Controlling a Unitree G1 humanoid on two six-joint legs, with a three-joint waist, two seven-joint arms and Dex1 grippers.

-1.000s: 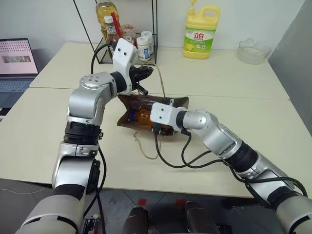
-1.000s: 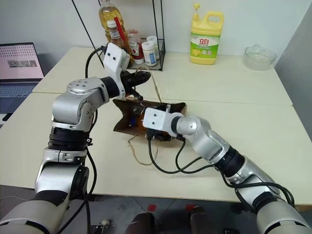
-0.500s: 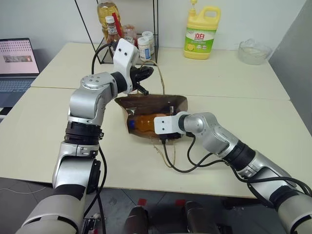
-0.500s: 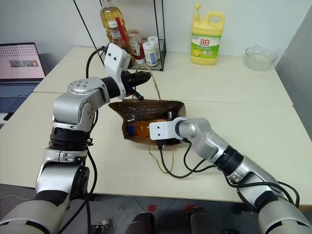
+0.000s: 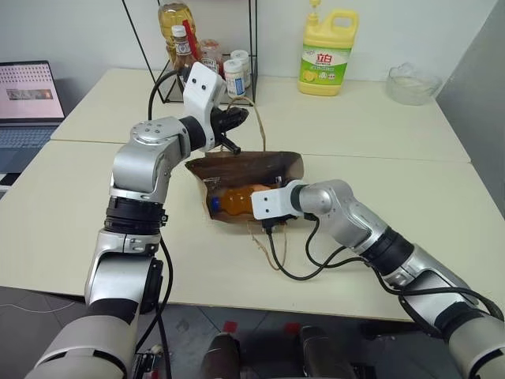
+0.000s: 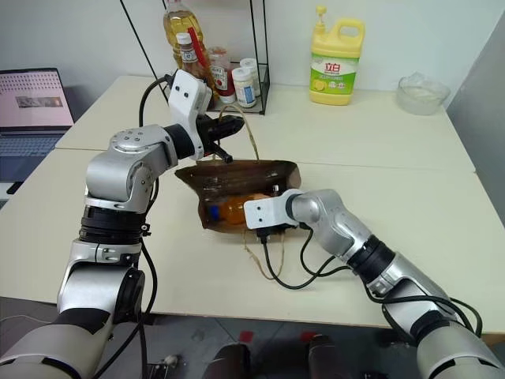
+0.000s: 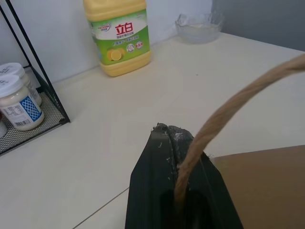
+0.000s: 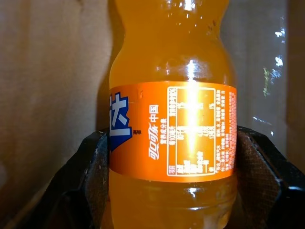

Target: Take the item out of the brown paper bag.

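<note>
The brown paper bag [image 5: 251, 170] lay mid-tabletop, open toward the near edge, bare tabletop on both sides. The left gripper [image 7: 172, 138], raised level, pinched its rope handle [image 7: 224, 109]; the right gripper [image 8: 167, 157] reached inside, fingers flanking the orange drink bottle [image 8: 171, 114].

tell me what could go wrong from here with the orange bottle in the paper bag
1. The right gripper has its two black fingers either side of the clear plastic orange drink bottle, low on its smooth round body; if the grip is loose, the bottle may slip as it is pulled out.
2. The brown kraft paper bag is held open only by one thin tan rope handle pinched in the shut left gripper; pulling could drag the bag or strain the handle.
</note>
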